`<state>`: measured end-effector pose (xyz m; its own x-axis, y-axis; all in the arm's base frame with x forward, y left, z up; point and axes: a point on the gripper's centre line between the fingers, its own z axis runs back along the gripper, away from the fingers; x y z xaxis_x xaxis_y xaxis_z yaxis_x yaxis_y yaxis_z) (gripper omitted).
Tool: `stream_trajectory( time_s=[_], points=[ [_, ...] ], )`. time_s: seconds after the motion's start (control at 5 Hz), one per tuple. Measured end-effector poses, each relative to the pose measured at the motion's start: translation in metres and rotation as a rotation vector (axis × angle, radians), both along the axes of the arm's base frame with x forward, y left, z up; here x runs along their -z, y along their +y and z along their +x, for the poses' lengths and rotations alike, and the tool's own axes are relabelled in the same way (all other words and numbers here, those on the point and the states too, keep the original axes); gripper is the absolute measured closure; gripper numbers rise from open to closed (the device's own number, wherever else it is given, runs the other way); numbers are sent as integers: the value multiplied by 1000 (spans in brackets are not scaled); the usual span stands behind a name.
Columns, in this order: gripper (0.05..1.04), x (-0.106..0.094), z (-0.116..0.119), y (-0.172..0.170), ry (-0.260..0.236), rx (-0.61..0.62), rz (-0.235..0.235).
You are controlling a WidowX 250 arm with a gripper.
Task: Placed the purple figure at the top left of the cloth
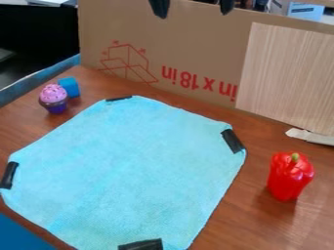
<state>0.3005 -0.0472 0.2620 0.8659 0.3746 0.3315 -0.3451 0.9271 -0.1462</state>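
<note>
Purple figure, a small toy cupcake with a dark purple base and a rounded pink top [53,99], stands upright on the brown wooden table [261,229], outside the cloth and beyond its upper left edge. Just behind it and to its right in the view sits a small bright blue block [70,87]; whether the two touch is hard to tell.

At the top edge of the view, right of centre, the black two-finger gripper [194,8] hangs in front of the upper part of the cardboard. Its fingers are spread well apart, with only background between them, and it is well apart from the cupcake.

The light blue fabric cloth [130,166] lies flat across the middle of the table, with pieces of black tape at its top [119,98], right [232,140], left [9,175] and bottom [141,245] corners. To the right of the cloth, apart from it, a glossy red toy bell pepper with a green stem [290,177] stands on the wood.

Behind everything rises a brown cardboard panel with red printing [196,49]. A pale wood-grain panel [287,73] covers its right part, and a torn whitish strip [312,136] lies near that panel's bottom edge.
</note>
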Motion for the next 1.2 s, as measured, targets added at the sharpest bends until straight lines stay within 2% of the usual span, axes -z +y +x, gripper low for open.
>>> stream_trajectory(
  time_s=[0.2, 0.4, 0.6, 0.8, 1.0, 1.2],
  points=[
    [83, 5, 1, 0, 15, 2, 2],
    [83, 13, 7, 38, 11, -106, 8],
    [83, 37, 13, 60, 43, -165, 43],
    [83, 70, 13, 97, 62, -234, 77],
    [83, 100, 14, 130, 69, -288, 48],
    [83, 128, 10, 166, 38, -349, 94]
  ],
)
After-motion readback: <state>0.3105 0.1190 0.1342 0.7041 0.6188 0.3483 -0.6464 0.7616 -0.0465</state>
